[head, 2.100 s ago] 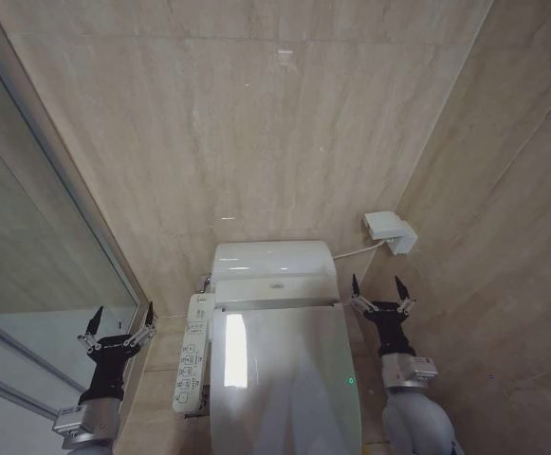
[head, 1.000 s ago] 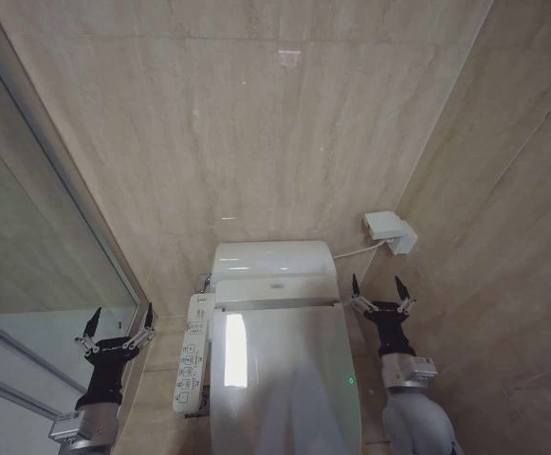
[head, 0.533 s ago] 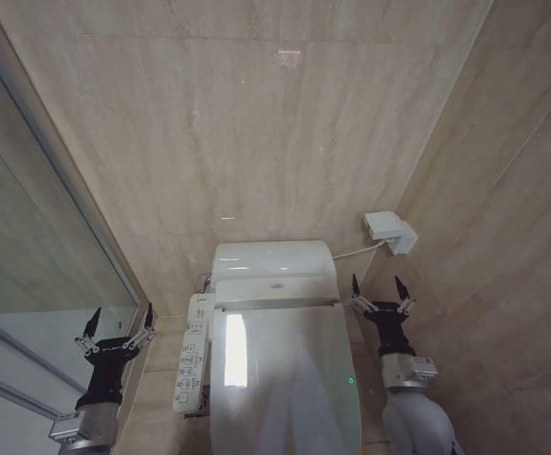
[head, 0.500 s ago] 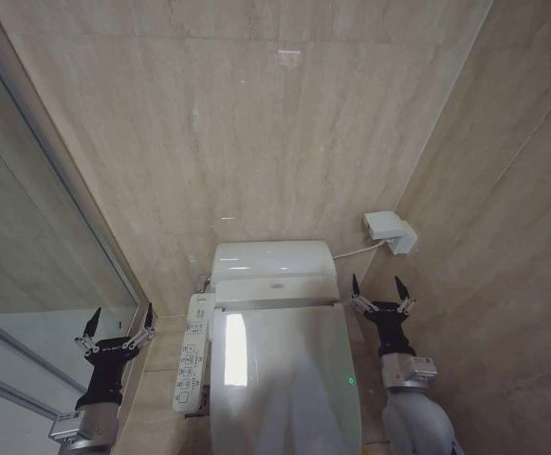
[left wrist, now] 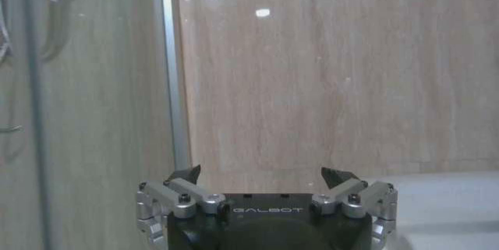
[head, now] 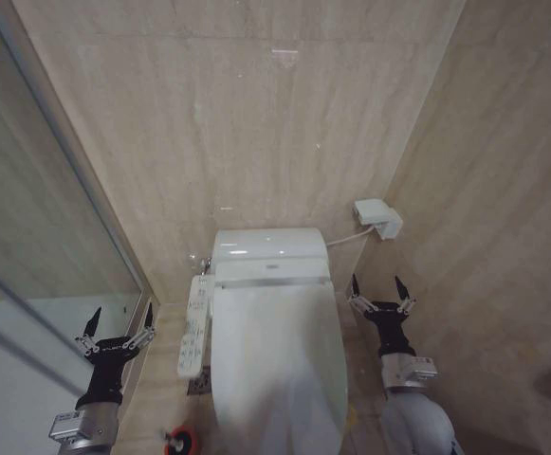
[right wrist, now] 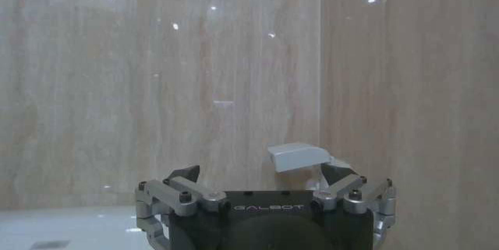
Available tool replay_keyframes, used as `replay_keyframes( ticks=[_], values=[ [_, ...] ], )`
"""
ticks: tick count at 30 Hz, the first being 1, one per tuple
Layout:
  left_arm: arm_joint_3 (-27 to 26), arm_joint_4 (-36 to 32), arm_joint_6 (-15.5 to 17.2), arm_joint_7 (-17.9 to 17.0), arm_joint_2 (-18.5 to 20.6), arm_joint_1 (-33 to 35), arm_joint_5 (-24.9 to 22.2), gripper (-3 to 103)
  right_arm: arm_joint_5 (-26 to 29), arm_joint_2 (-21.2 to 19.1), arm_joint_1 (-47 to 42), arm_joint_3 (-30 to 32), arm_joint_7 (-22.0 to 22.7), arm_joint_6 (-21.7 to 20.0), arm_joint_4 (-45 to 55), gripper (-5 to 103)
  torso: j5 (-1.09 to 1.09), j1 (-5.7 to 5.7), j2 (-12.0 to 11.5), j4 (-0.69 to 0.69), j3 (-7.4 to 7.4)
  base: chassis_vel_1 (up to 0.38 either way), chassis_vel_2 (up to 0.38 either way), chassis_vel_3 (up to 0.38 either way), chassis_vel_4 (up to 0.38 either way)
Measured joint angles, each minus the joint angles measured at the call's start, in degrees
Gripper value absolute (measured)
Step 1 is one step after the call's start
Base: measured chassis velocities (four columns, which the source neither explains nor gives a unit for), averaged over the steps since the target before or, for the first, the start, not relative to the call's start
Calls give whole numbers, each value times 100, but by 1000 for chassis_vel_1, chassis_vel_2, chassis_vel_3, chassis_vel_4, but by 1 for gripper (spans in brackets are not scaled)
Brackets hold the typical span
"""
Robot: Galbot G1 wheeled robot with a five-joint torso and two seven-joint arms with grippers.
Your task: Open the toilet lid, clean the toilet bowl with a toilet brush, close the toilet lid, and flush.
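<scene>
In the corner of the tiled bathroom ahead of me, the toilet lid (head: 277, 365) lies shut over the toilet, its tank against the back wall. My left claw (head: 117, 324) hangs beside the glass shower partition (head: 52, 237), well left of the toilet, fingers spread and holding nothing. My right claw (head: 379, 293) sits just right of the lid, also spread and empty, below the white wall box (head: 376, 217). The control panel (head: 193, 325) runs along the lid's left side. A red holder cup (head: 179, 442) stands on the floor at the toilet's left.
</scene>
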Motion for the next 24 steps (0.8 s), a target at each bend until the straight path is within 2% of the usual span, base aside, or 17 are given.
replay_keyframes(
  ticks=[12,14,15,17,18,20,22,23,24],
  values=[
    [1,2,-1,0,0,0,0,100,0,0,-1,0,0,0,0,100,5,2,-1,-1,1,300,-296,-301,291],
    [2,3,-1,1,0,1,0,100,0,0,0,0,0,0,0,100,-3,-1,0,-1,-1,364,-381,-370,376],
    [1,2,-1,0,0,1,0,100,0,0,-1,0,0,0,0,100,5,0,0,-1,0,389,-368,-395,378],
    [1,2,-1,1,0,0,0,100,0,0,0,0,0,0,0,100,9,0,0,-1,1,389,-368,-388,375],
    [2,3,-1,0,0,0,0,100,0,1,-1,0,0,0,0,100,-4,-1,1,-1,-1,375,-404,-380,374],
    [2,3,0,1,0,0,0,100,0,0,-1,1,0,0,0,100,-6,-1,0,-1,-1,375,-327,-333,374],
    [1,2,-1,0,0,1,0,100,0,0,-2,0,0,0,0,100,9,-2,1,-1,0,333,-316,-320,310],
    [1,3,-1,0,0,2,0,100,0,1,-3,0,0,0,0,100,-1,-3,2,-1,-1,291,-248,-220,276],
    [1,3,-1,0,0,2,0,100,0,1,-3,0,0,0,0,100,-1,-3,2,-1,-1,291,-248,-220,276]
  ],
)
